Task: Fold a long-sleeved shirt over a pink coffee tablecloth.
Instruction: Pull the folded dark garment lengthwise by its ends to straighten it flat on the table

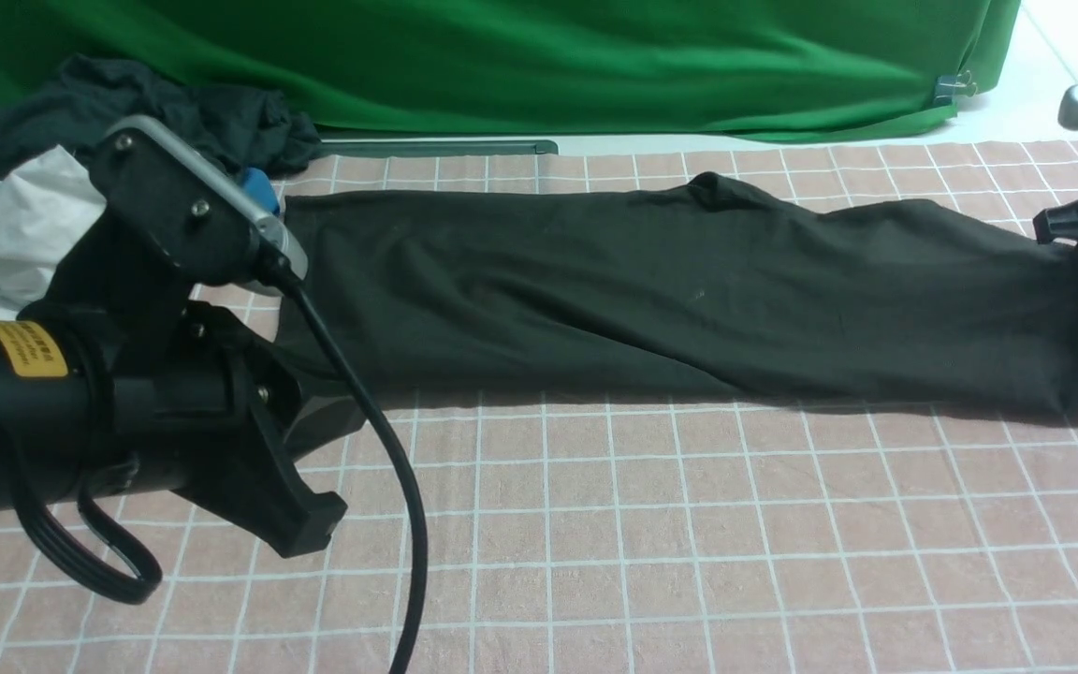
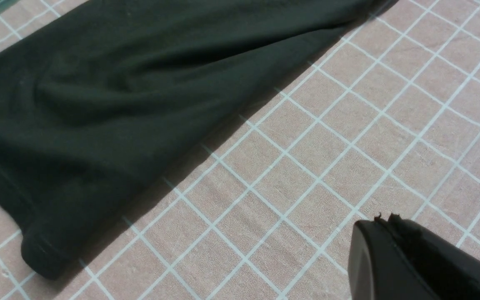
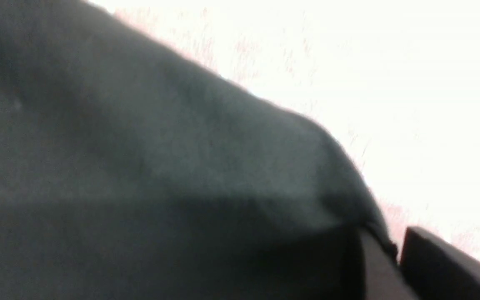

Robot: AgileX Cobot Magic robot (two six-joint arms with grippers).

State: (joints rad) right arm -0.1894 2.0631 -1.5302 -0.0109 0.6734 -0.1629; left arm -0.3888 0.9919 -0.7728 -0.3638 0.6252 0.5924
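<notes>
One long-sleeved shirt [image 1: 651, 290] flat on pink coffee tablecloth [image 1: 689, 543]; left end effector [image 1: 322, 473] shut, right end effector [image 1: 1077, 229] opening at shirt.

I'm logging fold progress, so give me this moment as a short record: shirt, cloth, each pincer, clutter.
shirt: long-sleeved shirt, lying as a long narrow band across the pink coffee tablecloth
left pincer: above bare tablecloth beside the shirt's left end, nothing seen in it, shut
right pincer: opening at the shirt's right end
clutter: heap of garments at far left, green backdrop behind
</notes>
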